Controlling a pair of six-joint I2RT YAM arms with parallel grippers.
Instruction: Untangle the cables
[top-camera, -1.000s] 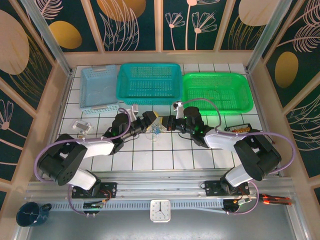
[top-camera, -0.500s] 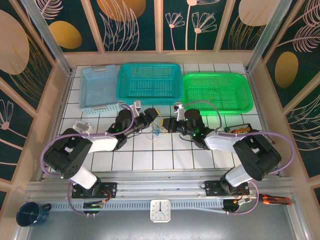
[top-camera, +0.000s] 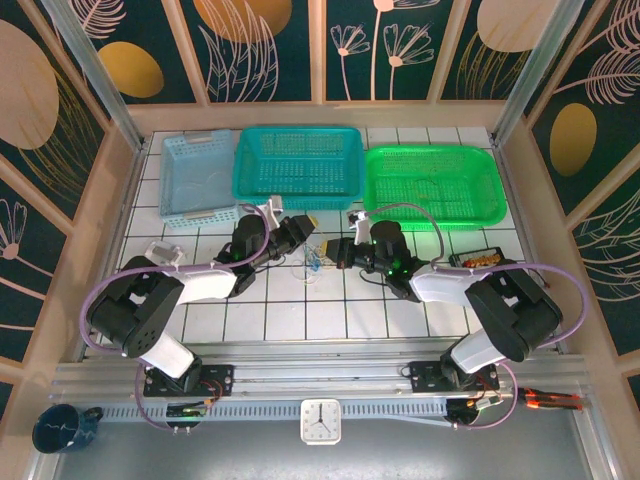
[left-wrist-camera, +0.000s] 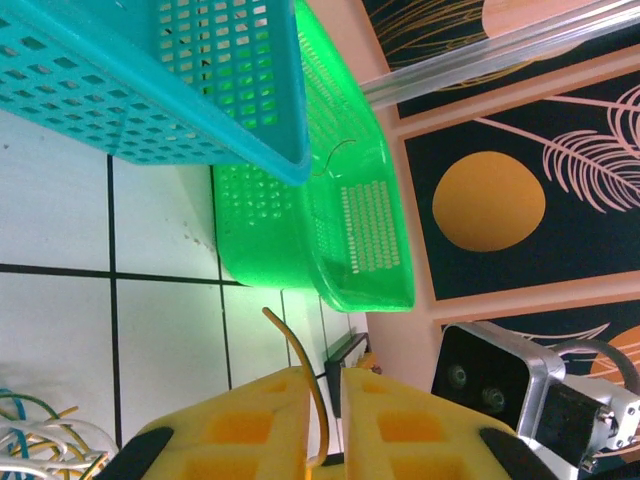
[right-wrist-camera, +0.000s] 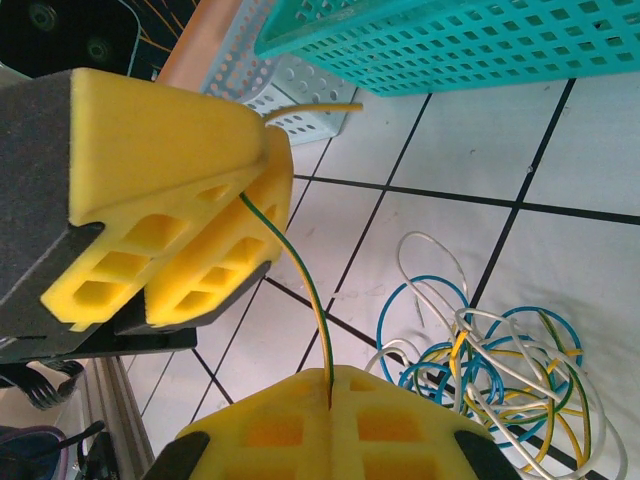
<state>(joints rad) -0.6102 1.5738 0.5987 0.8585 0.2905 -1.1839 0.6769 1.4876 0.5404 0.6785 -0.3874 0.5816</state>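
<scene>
The left gripper (right-wrist-camera: 255, 190) and the right gripper (right-wrist-camera: 330, 385) meet tip to tip, the right clenched on one yellow cord (right-wrist-camera: 300, 290), the left still closing around it. Its short held stretch runs straight from one to the other. The other cables (top-camera: 313, 262) lie knotted on the tabletop (top-camera: 300, 320) just below and between them, neither arm clearly nearer. Handing the cord from right to left looks the likely move. Behind stand a pale blue basket (top-camera: 166, 180), a teal basket (top-camera: 297, 131) and a green basket (top-camera: 430, 151); their contents cannot be told.
</scene>
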